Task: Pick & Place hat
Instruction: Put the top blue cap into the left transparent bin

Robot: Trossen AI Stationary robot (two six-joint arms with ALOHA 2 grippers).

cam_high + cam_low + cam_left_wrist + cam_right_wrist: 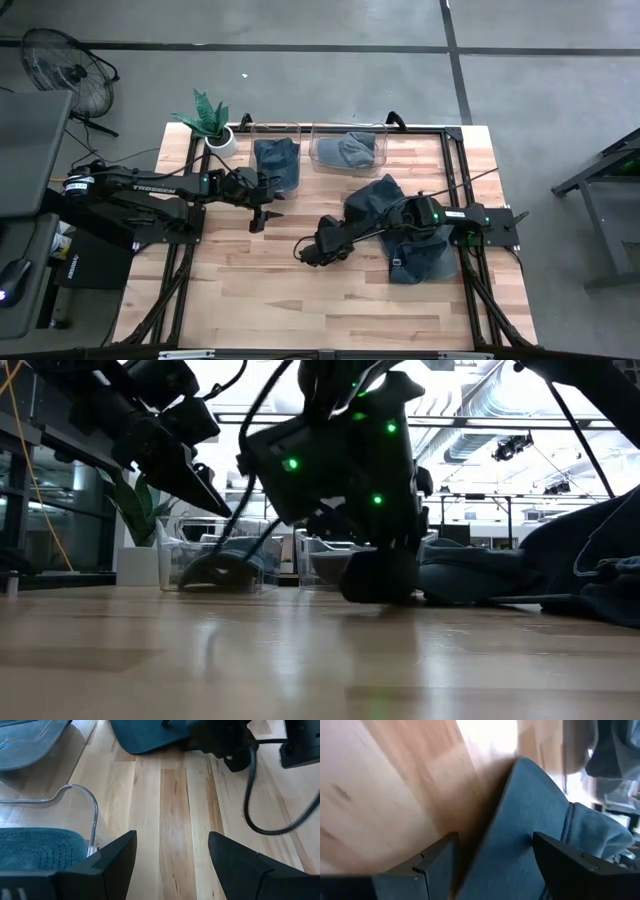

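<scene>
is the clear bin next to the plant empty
No. In the high view the clear bin beside the potted plant already holds a blue hat.

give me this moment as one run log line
left gripper: open, empty, beside left bin | right gripper: open around hat brim on table | bins: each holds a hat

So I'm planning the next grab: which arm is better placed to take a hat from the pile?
Right. Its gripper is down at the hat pile, fingers open with a blue brim between them. The left gripper hangs open by the left bin, away from the pile.
</scene>
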